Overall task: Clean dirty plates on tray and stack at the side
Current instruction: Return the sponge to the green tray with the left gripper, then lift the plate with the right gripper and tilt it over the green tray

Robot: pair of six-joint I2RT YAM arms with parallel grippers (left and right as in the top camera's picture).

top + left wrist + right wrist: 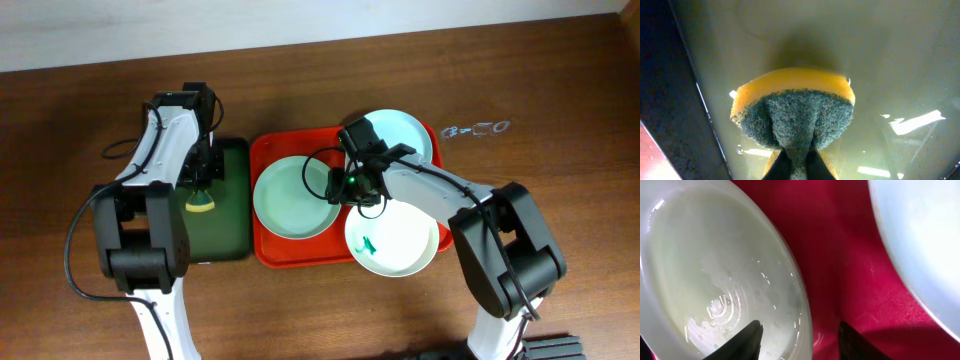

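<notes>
Red tray [262, 150], three plates [285, 205]; left end effector [799, 166] pinches sponge [795, 102], right end effector [801, 340] spread.

- Three white plates [290, 198] [402, 133] [395, 245], by my count.
- One red tray [290, 255].
- One dark green tray [225, 235].
- One yellow-and-green sponge [795, 107].
- Two robot arms [160, 160] [430, 190].

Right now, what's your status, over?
Left gripper shut on yellow-green sponge. Right gripper open, straddling rim of round white plate on red plastic tray. Another plate close by.
</notes>
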